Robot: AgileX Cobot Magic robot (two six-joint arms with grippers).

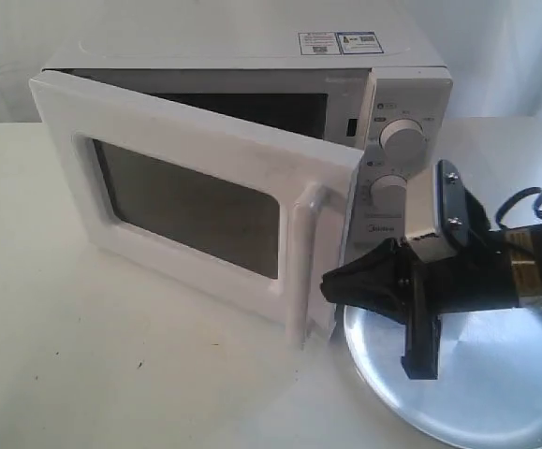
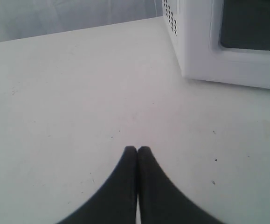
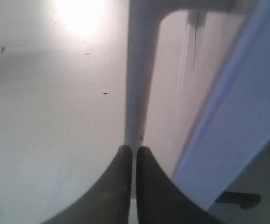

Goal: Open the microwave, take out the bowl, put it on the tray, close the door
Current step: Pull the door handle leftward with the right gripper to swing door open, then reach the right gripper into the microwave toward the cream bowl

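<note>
A: State of right claw (image 1: 331, 285)?
B: Pinched shut, tips by the door's free edge, likely levering it wider; door stands half open.
A: And the bowl?
B: Unseen (door screens the cavity). The tray (image 1: 476, 402) waits under that arm; left claw (image 2: 137, 150) also shut, idle over desk (image 2: 69, 93)

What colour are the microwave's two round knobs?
The knobs are white, like the microwave; clearest in the exterior view.
</note>
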